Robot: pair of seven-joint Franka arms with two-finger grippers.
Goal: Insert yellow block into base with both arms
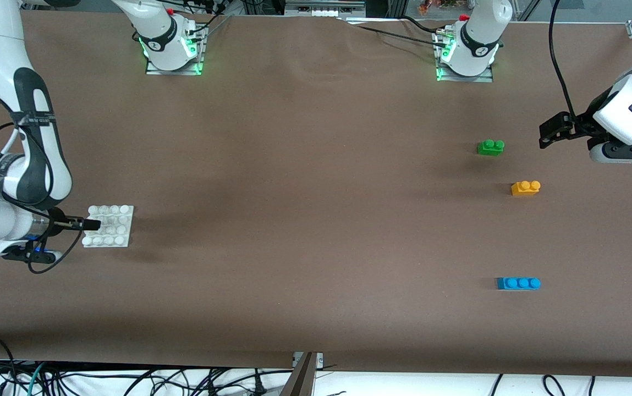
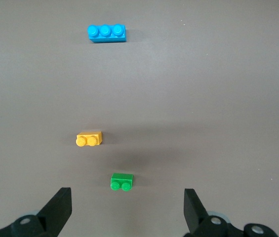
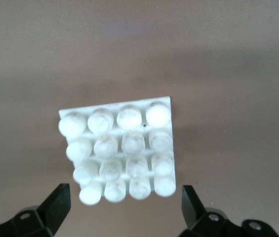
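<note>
Green two-stud brick (image 1: 490, 147) and blue three-stud brick (image 1: 518, 283) (well apart) on the brown table (image 1: 304, 220)

I'm looking at a robotics lab: two white arms (image 1: 7, 137) bolted on green-lit bases (image 1: 172, 55) to a bench (image 1: 304, 192) draped in brown cloth, loose cables (image 1: 128, 379) tangled along its edge, aluminium framing (image 1: 321, 8) by the bases.

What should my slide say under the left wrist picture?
Open left gripper above green brick, yellow block, blue brick.
</note>
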